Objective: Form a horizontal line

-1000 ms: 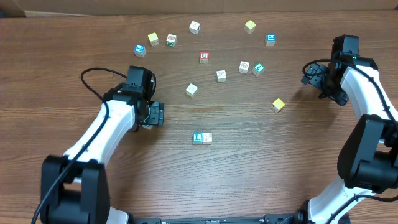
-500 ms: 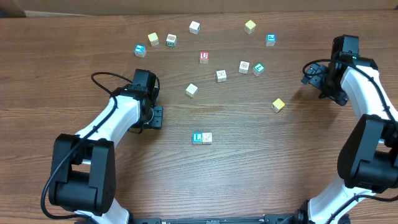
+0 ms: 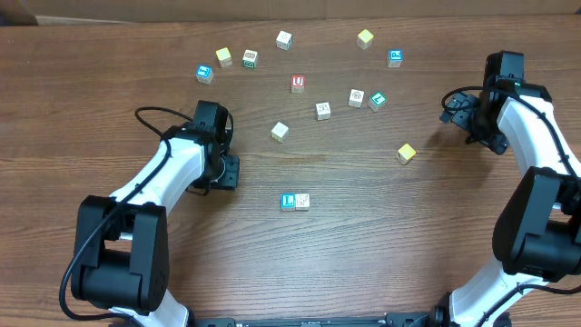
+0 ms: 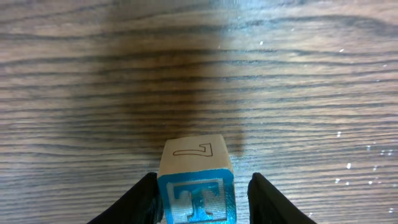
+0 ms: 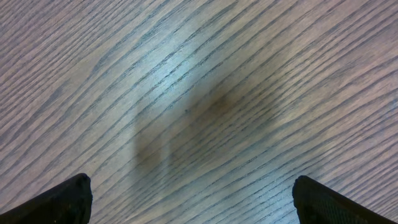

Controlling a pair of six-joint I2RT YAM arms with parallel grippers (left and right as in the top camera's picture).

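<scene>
While the horizontal line (image 3: 295, 202) at the centre of the desk (image 3: 381, 263) has only 2 touching cubes, more must join it. The left claw (image 4: 202, 202) brackets a blue T cube (image 4: 196, 186), though I cannot tell if it grips. The right claw (image 5: 193, 202) is open and empty.

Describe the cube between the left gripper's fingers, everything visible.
The cube is small, wooden-looking and pale tan, with rounded edges. Its near face has a blue border and a blue T; its top face carries an outlined letter. It stands upright between the left gripper's fingers, against one finger, with a thin gap to the other.
</scene>
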